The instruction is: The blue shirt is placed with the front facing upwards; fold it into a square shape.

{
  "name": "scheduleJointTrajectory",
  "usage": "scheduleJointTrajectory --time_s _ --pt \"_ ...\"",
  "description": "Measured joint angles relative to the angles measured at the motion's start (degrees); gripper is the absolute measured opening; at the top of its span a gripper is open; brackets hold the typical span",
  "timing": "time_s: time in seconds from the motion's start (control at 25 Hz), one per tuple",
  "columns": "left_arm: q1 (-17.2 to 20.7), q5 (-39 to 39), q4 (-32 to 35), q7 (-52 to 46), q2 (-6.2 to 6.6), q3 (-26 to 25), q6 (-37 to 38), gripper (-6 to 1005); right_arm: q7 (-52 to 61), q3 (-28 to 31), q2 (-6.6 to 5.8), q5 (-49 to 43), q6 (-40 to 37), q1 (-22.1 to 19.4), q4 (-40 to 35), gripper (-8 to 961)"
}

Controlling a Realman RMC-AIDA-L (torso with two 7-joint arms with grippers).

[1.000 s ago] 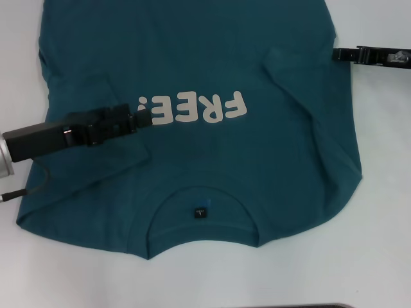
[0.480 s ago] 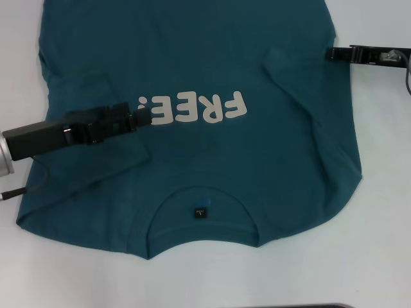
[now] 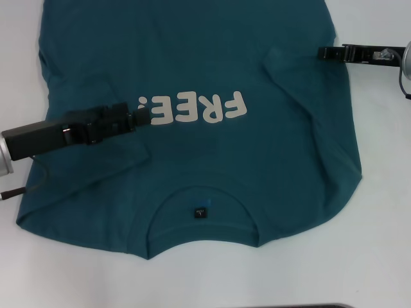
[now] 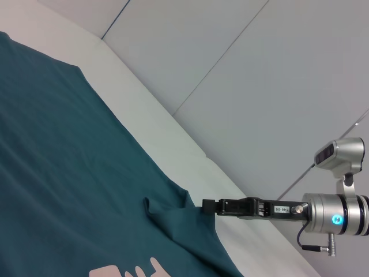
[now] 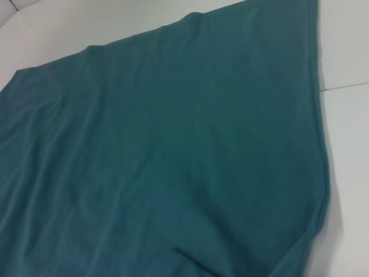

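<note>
The blue shirt [image 3: 212,160] lies flat on the white table, cream "FREE!" lettering up, collar and dark neck label toward me, both sleeves folded inward. My left gripper [image 3: 144,117] hovers low over the "!" end of the lettering, above the folded left sleeve. My right gripper [image 3: 323,53] reaches in from the right, its tip just over the shirt's right edge by the folded right sleeve. The left wrist view shows that right gripper [image 4: 204,205] as one thin bar touching a raised fold of the shirt [image 4: 69,173]. The right wrist view holds the shirt [image 5: 173,150] and some white tabletop.
White tabletop [image 3: 379,244] surrounds the shirt on the right, left and near sides. The shirt's hem runs out of the head view at the far side. A grey cable [image 3: 29,183] trails from my left arm over the shirt's left edge.
My right gripper has slid leftward, from beside the shirt's right edge to just over it. My left gripper and the shirt have not moved.
</note>
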Motion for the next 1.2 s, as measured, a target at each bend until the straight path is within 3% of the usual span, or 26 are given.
scheduleJointTrajectory --time_s 0.52,0.76,1.2 --pt "-0.03 0.00 0.00 -0.10 0.00 -0.17 -0.02 878 0.02 0.00 -0.50 0.00 3.11 -0.26 0.35 510" --pt "-0.07 0.00 0.00 -0.09 0.00 -0.14 -0.02 878 0.31 0.00 -0.72 0.00 4.09 -0.58 0.39 292" --pt "-0.18 0.00 0.00 -0.05 0.00 -0.09 -0.02 877 0.50 0.13 -0.99 0.00 5.00 -0.72 0.53 66"
